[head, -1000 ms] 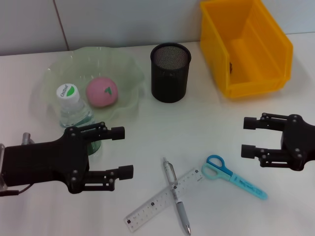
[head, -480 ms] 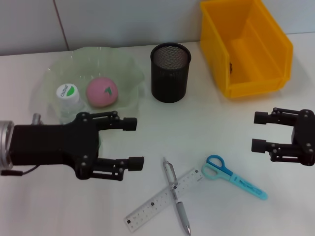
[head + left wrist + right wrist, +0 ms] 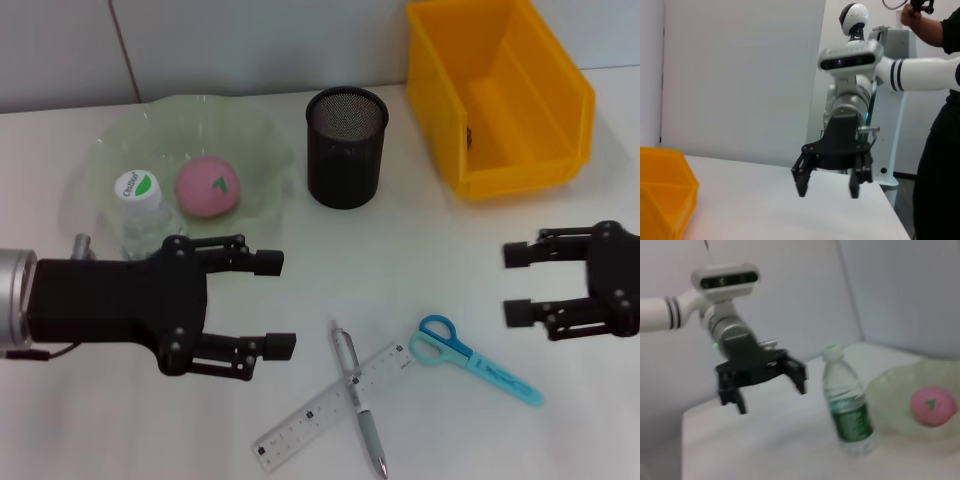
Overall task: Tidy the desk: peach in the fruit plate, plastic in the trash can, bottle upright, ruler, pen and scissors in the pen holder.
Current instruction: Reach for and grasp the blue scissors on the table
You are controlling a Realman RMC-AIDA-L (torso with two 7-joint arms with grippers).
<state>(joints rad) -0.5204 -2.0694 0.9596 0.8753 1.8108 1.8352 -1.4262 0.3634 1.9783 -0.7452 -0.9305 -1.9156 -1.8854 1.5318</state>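
Hovering released, the left end effector (image 3: 272, 305) faces the pen (image 3: 357, 395) and ruler (image 3: 335, 405); right end effector (image 3: 518, 283), also released, waits beside scissors (image 3: 475, 360), likely next.

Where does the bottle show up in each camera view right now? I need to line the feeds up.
Head view: the bottle stands upright at the fruit plate's near-left edge, just behind the left end effector.
Left wrist view: not in it; the right end effector and the trash can show.
Right wrist view: upright, mid-frame, between the left end effector and the plate.
Shared landmark: the peach.
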